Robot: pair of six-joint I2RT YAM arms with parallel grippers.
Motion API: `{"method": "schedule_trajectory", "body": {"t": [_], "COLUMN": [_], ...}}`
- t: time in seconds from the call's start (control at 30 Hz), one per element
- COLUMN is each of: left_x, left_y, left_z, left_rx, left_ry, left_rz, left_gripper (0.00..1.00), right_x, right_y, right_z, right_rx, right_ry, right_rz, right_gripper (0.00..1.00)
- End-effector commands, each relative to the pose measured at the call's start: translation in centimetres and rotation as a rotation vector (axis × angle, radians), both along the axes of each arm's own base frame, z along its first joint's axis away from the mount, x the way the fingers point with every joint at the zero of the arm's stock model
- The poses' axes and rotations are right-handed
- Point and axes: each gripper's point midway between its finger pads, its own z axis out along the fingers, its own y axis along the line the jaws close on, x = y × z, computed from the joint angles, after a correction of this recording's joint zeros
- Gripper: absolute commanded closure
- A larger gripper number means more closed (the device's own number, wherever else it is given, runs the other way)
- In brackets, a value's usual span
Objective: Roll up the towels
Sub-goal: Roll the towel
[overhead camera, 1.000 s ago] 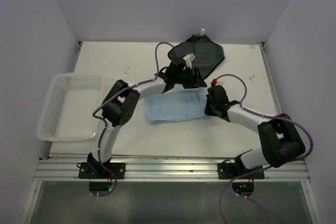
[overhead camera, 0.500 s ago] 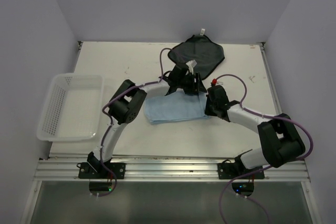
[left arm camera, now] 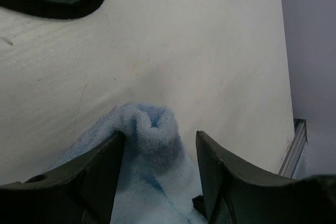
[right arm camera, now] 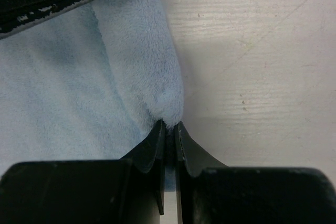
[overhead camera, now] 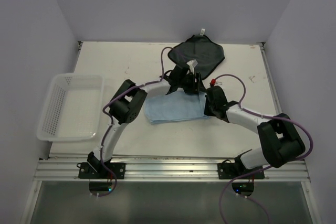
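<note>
On the counter (overhead camera: 121, 61), the blue towel (overhead camera: 170, 109) is spread flat between the arms, not yet rolled. The dark towel (overhead camera: 206, 53) is seen beyond it, by the far edge. The right jaws are shut on a thin pinch of the blue towel's edge, and this could be lost if tugged. The left jaws are held half open astride a bunched corner, with nothing clamped. If they are closed off-centre, a single layer may be caught and the roll skewed.

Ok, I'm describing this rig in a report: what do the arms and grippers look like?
The left arm and right arm have white links, black joint housings and purple cables. The left gripper and right gripper have black fingers. The right wrist carries a small red part.
</note>
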Motion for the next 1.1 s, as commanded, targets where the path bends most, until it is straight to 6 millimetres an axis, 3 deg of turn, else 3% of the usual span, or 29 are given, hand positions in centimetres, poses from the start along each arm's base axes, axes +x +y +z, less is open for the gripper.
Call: {"method": "schedule_trajectory", "body": {"t": [0.0, 0.13, 0.17, 0.3, 0.47, 0.6, 0.8, 1.07], "left_x": [1.1, 1.8, 1.6, 2.5, 2.8, 1.5, -0.8, -1.7], "left_y": [0.2, 1.2, 1.8, 3.3, 4.3, 2.5, -0.6, -2.6], "left_z": [3.6, 5.7, 5.3, 6.8, 9.0, 10.2, 9.1, 7.1], "left_rx": [-0.002, 0.016, 0.055, 0.081, 0.001, -0.116, -0.182, -0.211], "left_ry": [-0.099, -0.163, -0.157, -0.196, -0.181, -0.137, -0.075, -0.025], "left_rz": [0.011, 0.038, 0.039, 0.081, 0.094, 0.031, -0.033, -0.048], "left_gripper": [0.39, 0.35, 0.32, 0.27, 0.26, 0.27, 0.3, 0.39], "right_x": [-0.1, 0.0, 0.0, 0.1, 0.2, 0.2, 0.1, -0.3], "right_y": [-0.9, -1.3, -1.1, -1.7, -1.7, -1.2, -1.1, -1.2], "right_z": [-0.2, 0.4, 0.8, 1.5, 1.6, 1.5, 1.2, 0.6], "right_rx": [-0.066, -0.131, -0.146, -0.21, -0.222, -0.2, -0.189, -0.187], "right_ry": [-0.004, -0.018, -0.024, -0.038, -0.038, -0.037, -0.029, -0.019], "right_rz": [-0.026, -0.029, -0.018, -0.033, -0.031, -0.017, -0.016, -0.019], "right_gripper": [1.0, 1.0, 1.0, 1.0, 1.0, 1.0, 1.0, 1.0]}}
